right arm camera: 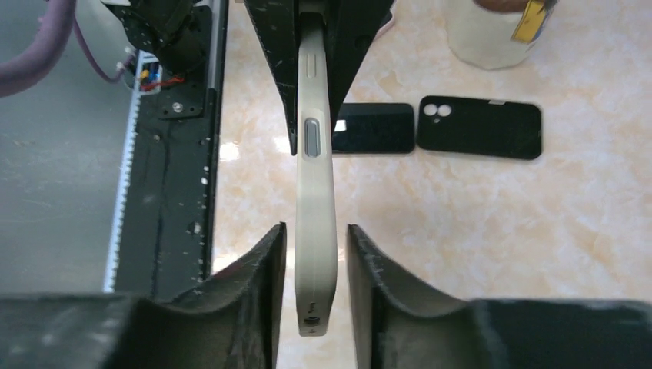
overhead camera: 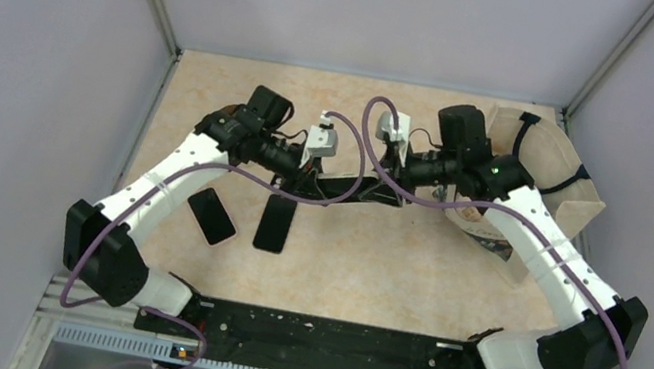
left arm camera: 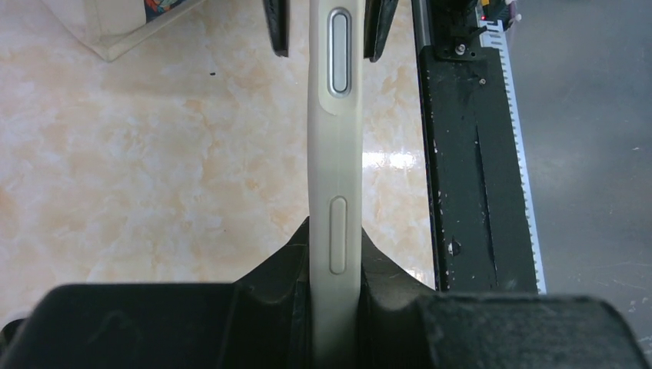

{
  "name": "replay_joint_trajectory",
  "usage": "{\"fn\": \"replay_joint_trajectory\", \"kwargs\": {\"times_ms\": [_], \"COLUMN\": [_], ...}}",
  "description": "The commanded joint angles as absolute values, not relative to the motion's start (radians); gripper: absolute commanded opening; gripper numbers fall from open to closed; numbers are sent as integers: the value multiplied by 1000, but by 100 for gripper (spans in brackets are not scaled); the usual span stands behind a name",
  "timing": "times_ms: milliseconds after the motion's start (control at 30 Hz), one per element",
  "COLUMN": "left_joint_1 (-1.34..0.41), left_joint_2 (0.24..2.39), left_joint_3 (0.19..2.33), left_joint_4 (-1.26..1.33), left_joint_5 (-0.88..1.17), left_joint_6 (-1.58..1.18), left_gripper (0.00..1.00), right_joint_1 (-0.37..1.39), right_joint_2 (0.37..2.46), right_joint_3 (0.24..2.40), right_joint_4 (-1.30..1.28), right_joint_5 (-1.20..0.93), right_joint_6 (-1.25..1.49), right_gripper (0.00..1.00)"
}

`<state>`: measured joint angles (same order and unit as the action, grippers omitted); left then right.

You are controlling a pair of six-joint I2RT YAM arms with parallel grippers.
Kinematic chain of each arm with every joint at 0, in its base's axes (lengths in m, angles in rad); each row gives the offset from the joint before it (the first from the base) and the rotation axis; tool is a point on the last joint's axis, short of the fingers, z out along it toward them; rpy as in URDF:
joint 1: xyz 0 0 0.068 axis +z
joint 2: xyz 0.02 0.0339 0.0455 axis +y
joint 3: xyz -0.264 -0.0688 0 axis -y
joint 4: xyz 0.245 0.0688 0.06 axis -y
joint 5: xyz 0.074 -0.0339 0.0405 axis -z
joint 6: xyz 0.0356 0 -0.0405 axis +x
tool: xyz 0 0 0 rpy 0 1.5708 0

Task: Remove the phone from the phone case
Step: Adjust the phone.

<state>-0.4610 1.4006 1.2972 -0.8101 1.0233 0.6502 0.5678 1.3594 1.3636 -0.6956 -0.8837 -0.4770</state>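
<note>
Your left gripper (left arm camera: 336, 247) is pinching the cream phone case (left arm camera: 336, 154) on its flat faces, with both fingers pressed tight against it. It is holding the case on edge in the air above the marbled table (overhead camera: 368, 273), beyond the middle of the black base rail (overhead camera: 317, 335). The phone (left arm camera: 339, 52) is sitting inside the case, its silver side button showing through a cutout in the edge. The case's own moulded button is lying just past the left fingertips. Your right gripper (right arm camera: 316, 240) is meeting the case from the opposite end, beyond the right half of the rail. Its fingers (right arm camera: 271, 269) are spread and straddling the case, and a thin strip of table is showing on each side, so they are not touching it. The case is running level between the two grippers, roughly parallel to the rail. A bare black phone (right arm camera: 373, 128) and an empty black case (right arm camera: 478, 127), its camera holes showing, are lying flat on the table beyond the left half of the rail, close together and not touching. A beige bag (overhead camera: 561, 185) is standing at the far corner, beyond the right end of the rail.
</note>
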Motion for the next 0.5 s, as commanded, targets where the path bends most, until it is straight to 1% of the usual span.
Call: {"fn": "replay_joint_trajectory", "kwargs": {"times_ms": [0,33,67,133,200,333,467], "left_joint_1": [-471,-472,-472,-472,-472,-471,-474], "left_joint_2": [1352,1334,1314,1279,1250,1212,1201], "left_joint_3": [1266,1244,1220,1178,1143,1092,1069], "left_joint_4": [-749,-714,-672,-596,-533,-440,-418], "left_joint_5": [1034,1033,1031,1023,1014,1011,1010], "left_joint_6": [646,630,613,573,538,483,471], "left_gripper": [0,0,0,0,0,0,0], "right_joint_1": [582,577,567,540,516,501,494], "right_joint_2": [1317,1310,1303,1299,1309,1333,1350], "right_joint_3": [1369,1347,1330,1305,1293,1269,1249], "right_joint_4": [-575,-548,-519,-464,-424,-384,-330], "right_joint_5": [-882,-881,-893,-949,-1012,-1091,-1146], "right_joint_6": [-428,-392,-358,-290,-237,-187,-138], "right_gripper": [47,56,63,66,66,63,59]}}
